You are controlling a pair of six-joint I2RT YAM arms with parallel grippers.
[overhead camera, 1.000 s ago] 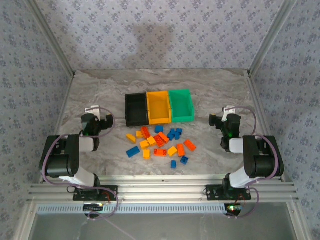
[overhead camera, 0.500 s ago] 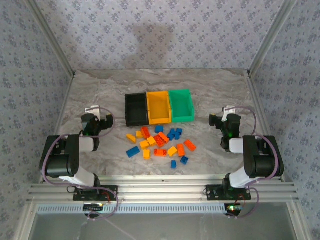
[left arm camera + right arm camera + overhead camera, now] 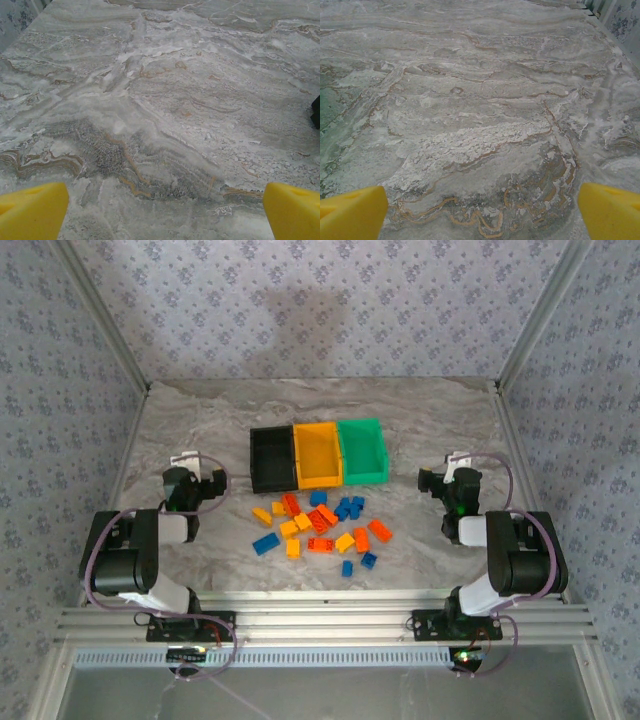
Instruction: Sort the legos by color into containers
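Your left gripper (image 3: 205, 482) sits left of the legos (image 3: 320, 525), its yellow fingers (image 3: 32, 210) spread wide over bare table (image 3: 200, 420), gripping nothing; your right gripper (image 3: 440, 482) sits to their right, equally wide apart and unladen; the legos lie scattered mid-table, just in front of the joined black bin (image 3: 272, 462), orange bin (image 3: 318, 456) and green bin (image 3: 362, 450).
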